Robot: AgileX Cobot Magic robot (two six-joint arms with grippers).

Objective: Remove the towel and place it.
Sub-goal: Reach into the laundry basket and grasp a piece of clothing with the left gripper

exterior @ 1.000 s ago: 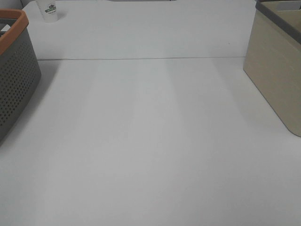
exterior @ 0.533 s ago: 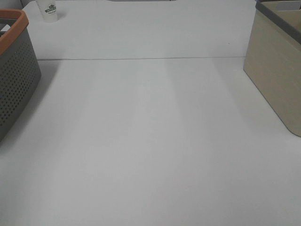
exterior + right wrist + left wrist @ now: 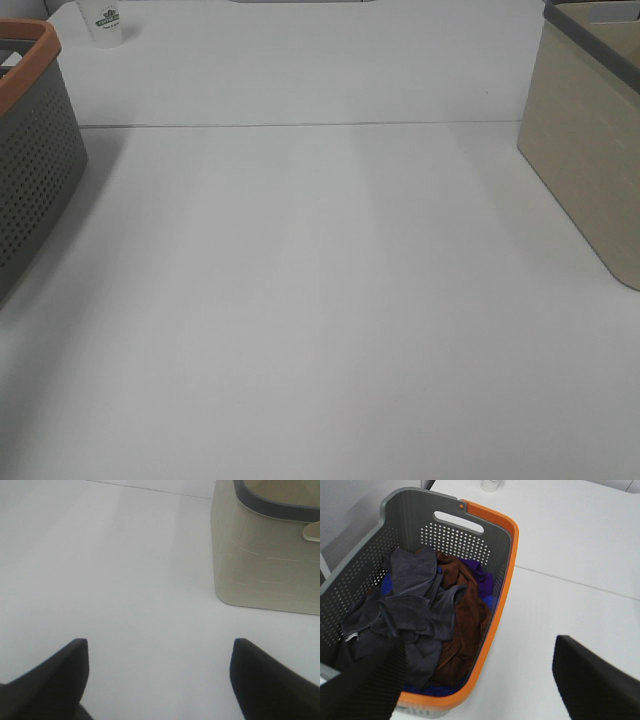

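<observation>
The dark charcoal-grey towel [image 3: 405, 615] lies crumpled in a grey basket with an orange rim [image 3: 507, 575], on top of a brown cloth [image 3: 467, 612] and a blue-purple cloth [image 3: 480, 572]. A small white tag [image 3: 351, 637] shows at one corner of the towel. My left gripper [image 3: 480, 680] is open and empty, hovering above the basket's near rim. My right gripper [image 3: 157, 680] is open and empty above the bare white table, near a beige bin [image 3: 265, 555]. Neither gripper shows in the exterior high view, and the towel is hidden there.
In the exterior high view the grey basket [image 3: 30, 170] stands at the left edge and the beige bin [image 3: 590, 150] at the right edge. A white paper cup [image 3: 103, 22] stands at the far left. A seam [image 3: 300, 125] crosses the white table.
</observation>
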